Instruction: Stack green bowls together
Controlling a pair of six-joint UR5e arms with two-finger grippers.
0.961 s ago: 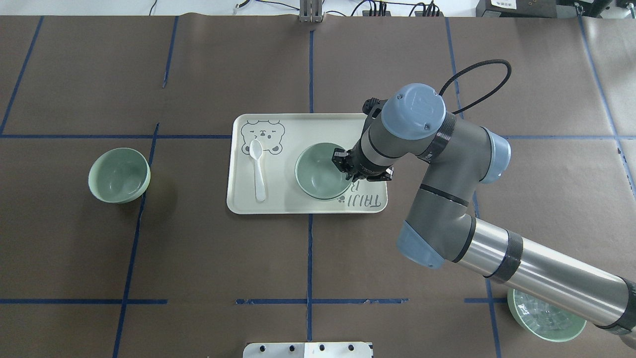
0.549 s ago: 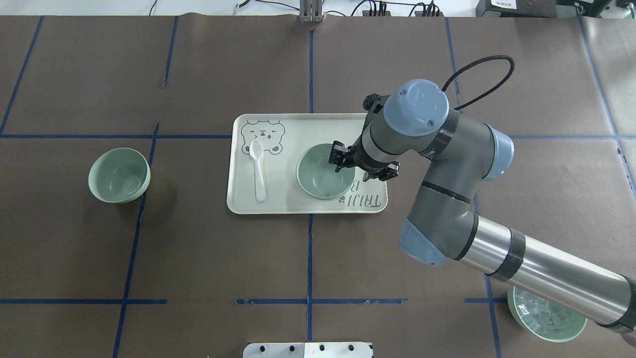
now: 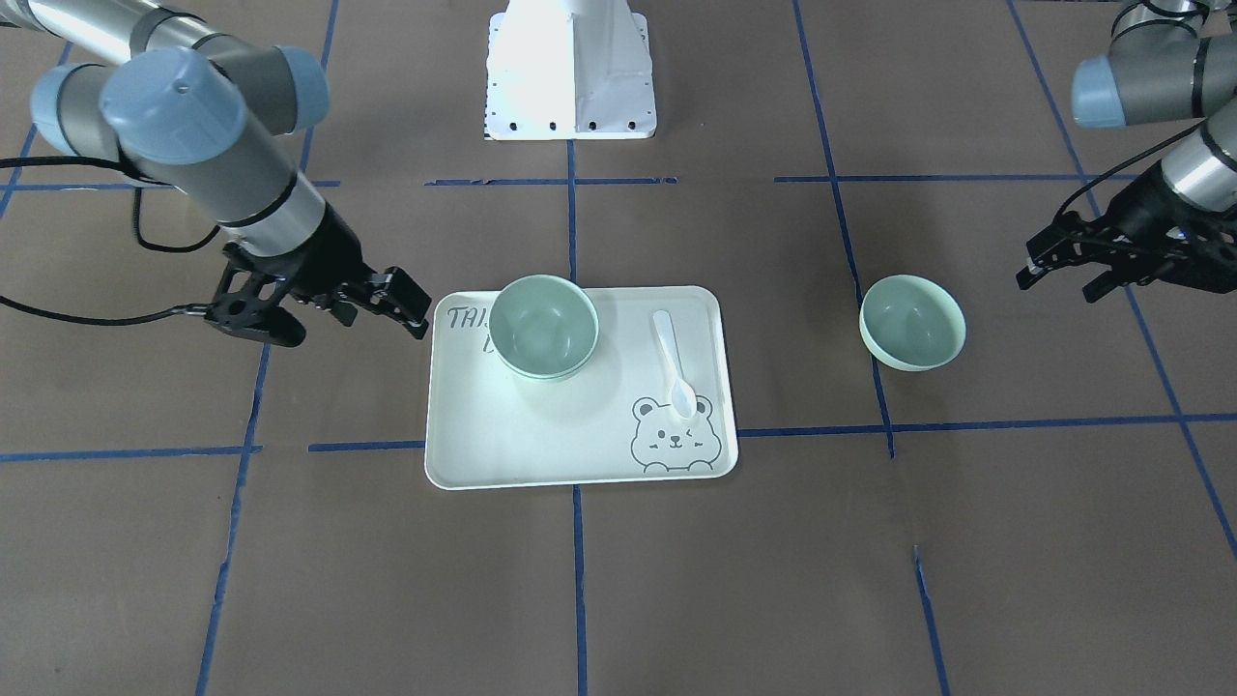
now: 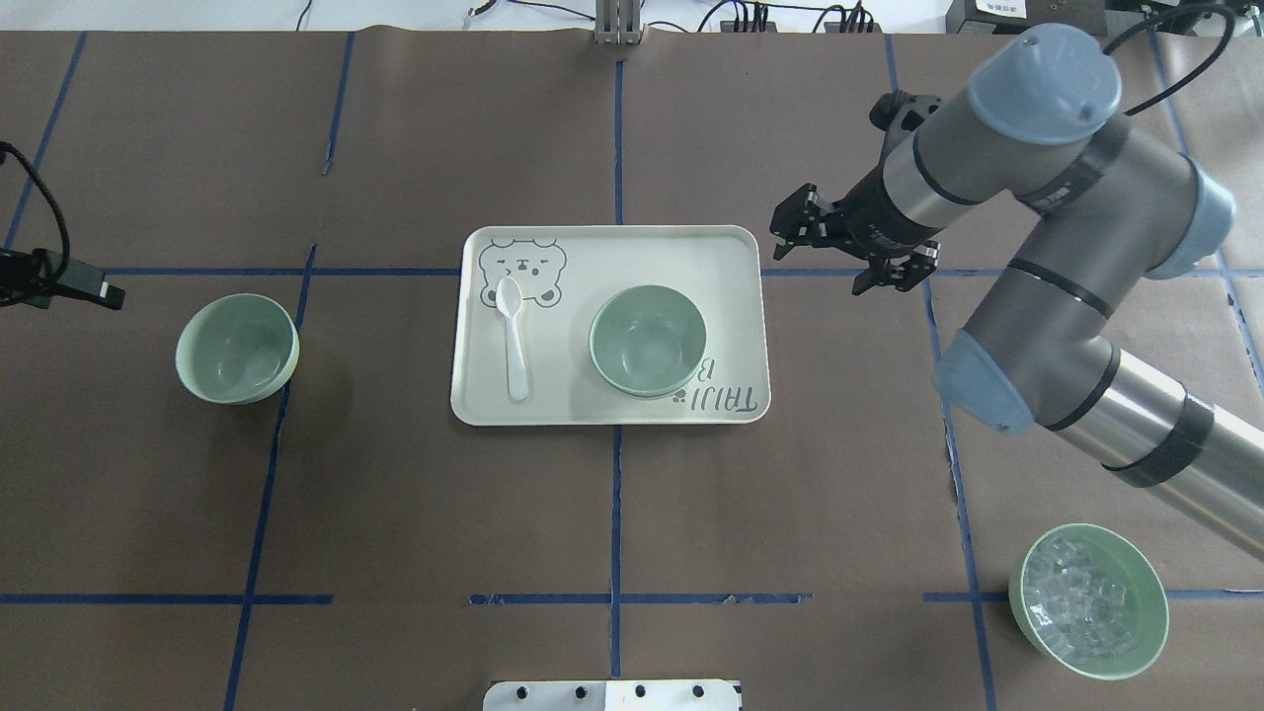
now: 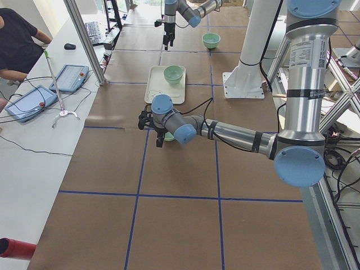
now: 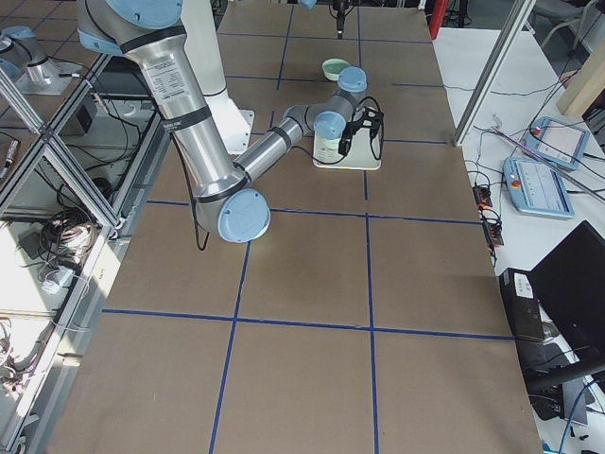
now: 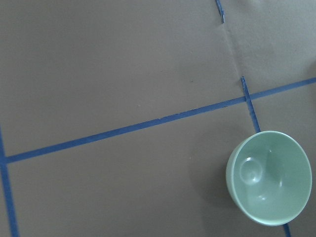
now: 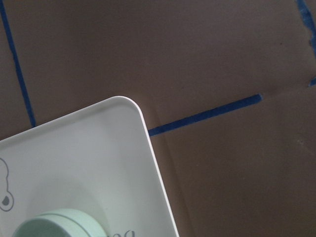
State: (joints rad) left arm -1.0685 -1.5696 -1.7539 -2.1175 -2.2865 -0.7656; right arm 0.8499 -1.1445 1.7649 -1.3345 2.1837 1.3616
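hovering beside tray (image 4: pixel 592 259): right gripper (image 4: pixel 825 257) spread, empty; left gripper (image 3: pixel 1058 285) likewise near lone bowl (image 3: pixel 912 322); two green bowls (image 4: pixel 647 341) nested on tray.

Green bowls (image 4: pixel 237 348) smooth glossy plastic; tray (image 4: pixel 642 257) smooth plastic; table cover (image 4: pixel 395 513) matt paper

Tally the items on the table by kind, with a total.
Pale mint-green round plastic bowls: 3, a nested pair and a lone one
Brighter-green bowl of clear cubes: 1
White plastic spoon: 1
Pale rectangular bear-print tray: 1
Total: 6
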